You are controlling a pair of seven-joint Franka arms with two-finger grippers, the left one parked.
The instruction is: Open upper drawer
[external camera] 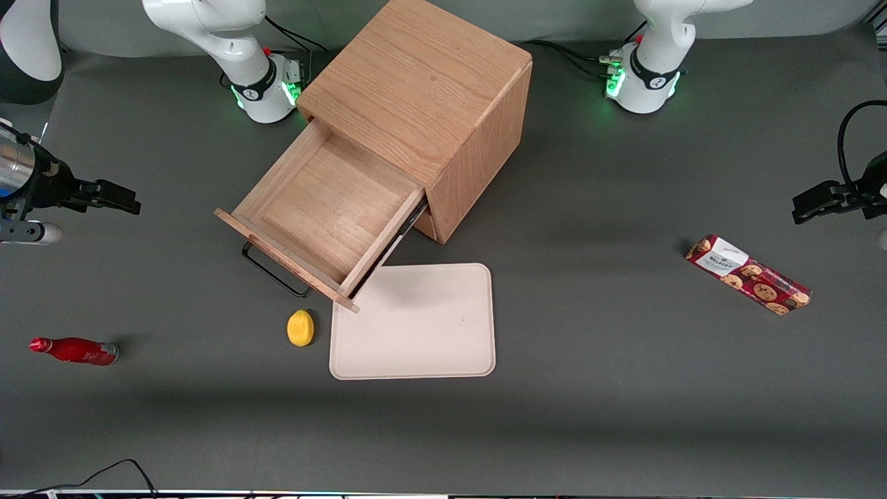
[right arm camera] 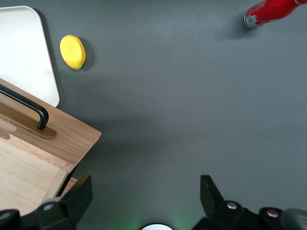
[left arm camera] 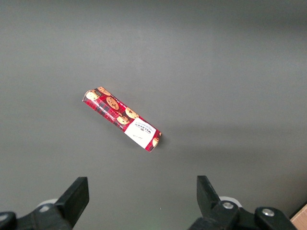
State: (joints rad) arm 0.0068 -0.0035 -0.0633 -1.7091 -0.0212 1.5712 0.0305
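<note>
The upper drawer (external camera: 326,215) stands pulled well out of the light oak cabinet (external camera: 423,104), a blocky box with visible straight grain and a smooth flat top. The drawer's tray is shallow, bare wood inside, with thin plank walls and a wider front panel that overhangs at each end. A thin black metal bar handle (external camera: 274,272) juts from that front panel; in the right wrist view the handle (right arm camera: 26,109) shows as a rounded bar bent down onto a small wooden mount.

The gripper (external camera: 114,197) hangs toward the working arm's end of the bench (external camera: 624,416), well apart from the drawer, its matte black jaws spread wide with nothing between them; the right wrist view shows both fingers (right arm camera: 76,196) far apart over bare grey surface.

The bench is covered in a dull dark grey mat. A cream rectangular tray (external camera: 414,322) with rounded corners and a low rim lies flat just in front of the open drawer, one corner tucked under the drawer's front. A small yellow oval lemon (external camera: 301,327) sits just beside the tray, nearer the front camera than the handle. A glossy red bottle (external camera: 75,351) lies on its side toward the working arm's end. A long red cookie packet (external camera: 748,274), printed with biscuits, lies toward the parked arm's end.
</note>
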